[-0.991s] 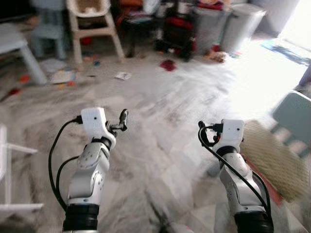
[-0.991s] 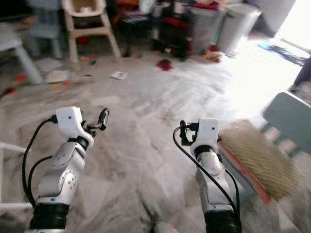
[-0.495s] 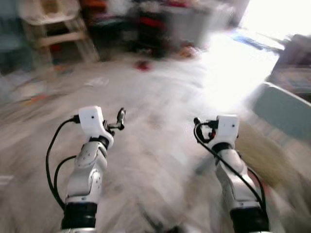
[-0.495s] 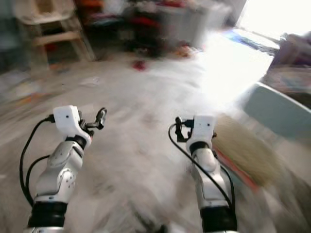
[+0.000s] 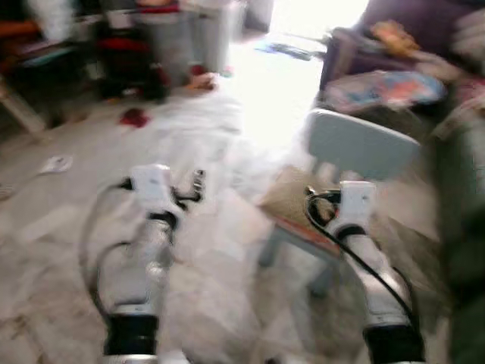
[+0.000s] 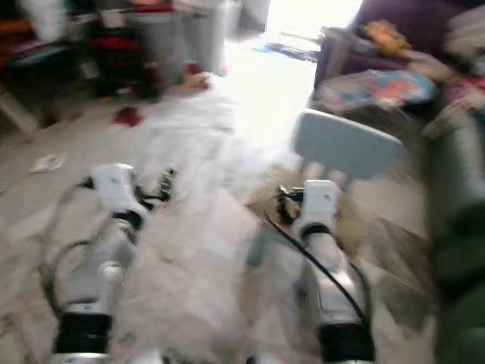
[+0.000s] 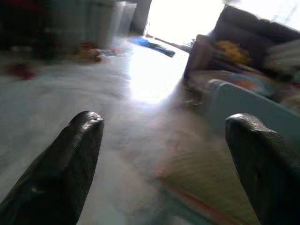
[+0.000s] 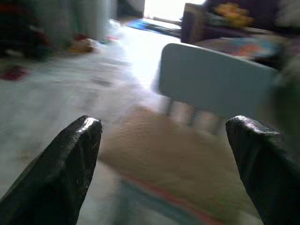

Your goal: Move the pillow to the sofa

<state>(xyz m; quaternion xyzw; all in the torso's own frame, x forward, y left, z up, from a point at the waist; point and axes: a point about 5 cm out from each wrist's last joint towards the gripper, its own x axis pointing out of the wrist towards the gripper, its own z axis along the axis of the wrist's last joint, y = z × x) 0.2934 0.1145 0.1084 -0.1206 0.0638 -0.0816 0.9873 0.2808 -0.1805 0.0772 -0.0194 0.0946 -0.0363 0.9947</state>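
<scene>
You are looking down past both raised arms at a pale marble floor (image 5: 212, 136), and the head views are blurred, likely because the robot is walking or turning. Straight ahead stands a small pale-blue chair (image 5: 362, 144). On its seat lies the pillow (image 8: 187, 159), a flat tan woven cushion with an orange edge, so it sits at a height you can reach without bending to the floor.

Your left gripper (image 7: 164, 154) is held out ahead of you with its two black fingers spread wide and nothing between them. Your right gripper (image 8: 164, 159) is the same: wide apart, empty, and aimed at the pillow, which looks like readiness for a grasp.

The sofa (image 5: 394, 30), dark purple and holding a soft toy and pale cushions, sits beyond the chair at the far right. That is probably your drop-off spot.

Bins and scattered clutter (image 5: 167, 45) line the far left wall.
</scene>
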